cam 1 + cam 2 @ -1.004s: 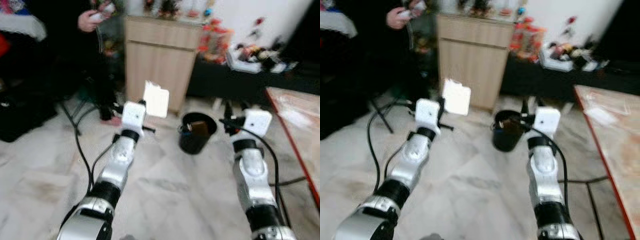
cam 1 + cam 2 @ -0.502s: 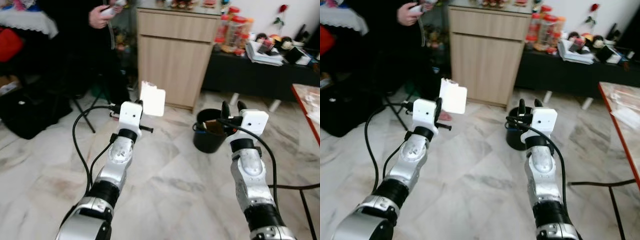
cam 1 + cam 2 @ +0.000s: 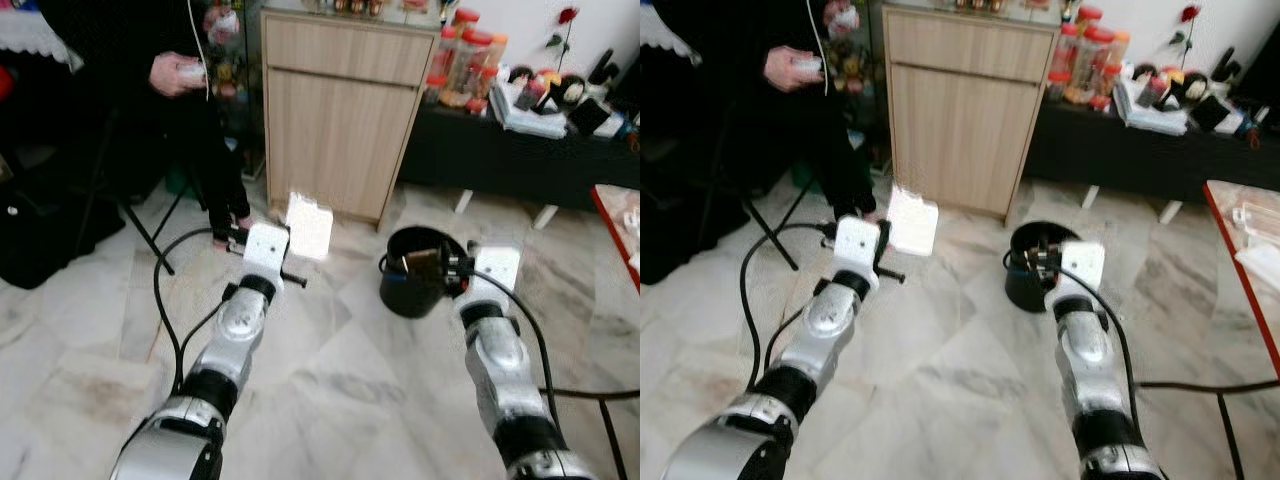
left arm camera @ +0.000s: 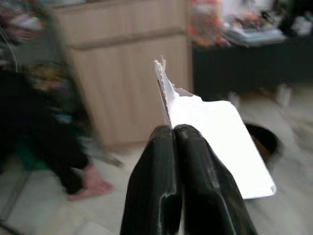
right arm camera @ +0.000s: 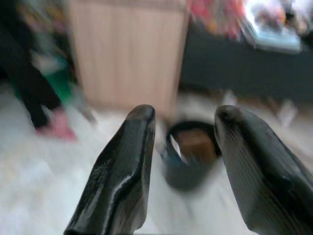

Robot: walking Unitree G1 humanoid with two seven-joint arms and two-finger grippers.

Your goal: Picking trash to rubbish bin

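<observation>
Clearly some way off the rubbish bin (image 3: 420, 270) yet: black, open-topped, on the marble floor (image 3: 340, 380) before the wooden cabinet (image 3: 340, 110), with brown scrap already inside. Just left of the bin, raised above the floor: white card trash (image 3: 309, 226), pinched at its lower edge by the left end effector (image 4: 174, 134), fingers pressed tight on it. Likely trouble: thin grip on a broad, flat piece, so a slip or twist loose short of the rim; release too early, and down to the floor beside the bin. Right end effector (image 5: 183, 122) spread and empty, forearm extended, tips pointing at the bin's near rim; risk of nudging and tipping it. Left of the cabinet: a seated person (image 3: 180, 75), cables (image 3: 160, 290) near the feet.
</observation>
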